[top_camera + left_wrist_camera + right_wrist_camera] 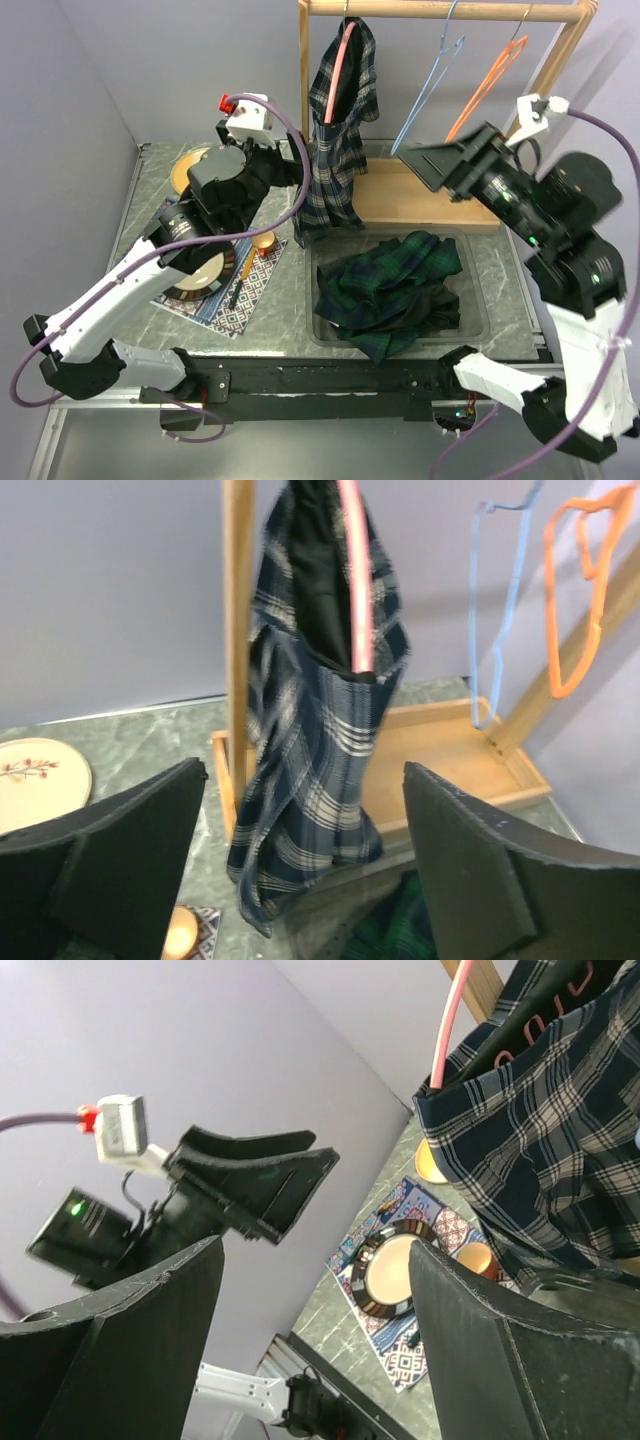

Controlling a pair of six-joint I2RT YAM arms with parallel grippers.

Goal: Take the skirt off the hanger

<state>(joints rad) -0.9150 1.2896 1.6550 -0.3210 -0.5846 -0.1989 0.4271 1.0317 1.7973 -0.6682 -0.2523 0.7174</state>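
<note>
Both my pincers are spread wide with nothing in them: the left gripper (305,770) points straight at the skirt (336,150) from just in front, and the right gripper (318,1250) looks at it from the far side, well apart. The skirt hangs on the pink hanger (352,580) off the wooden rail (440,9), right beside the rack's left post (238,630). Its long axis runs straight up and down, with the waistband bunched over the hanger on top and the hem pointing at the table. My worry: if I clamp low and just yank, the waistband probably snags and the hanger comes off the rail with it, or swings into the post. With both arms aimed at the same spot, I could also bump myself.
</note>
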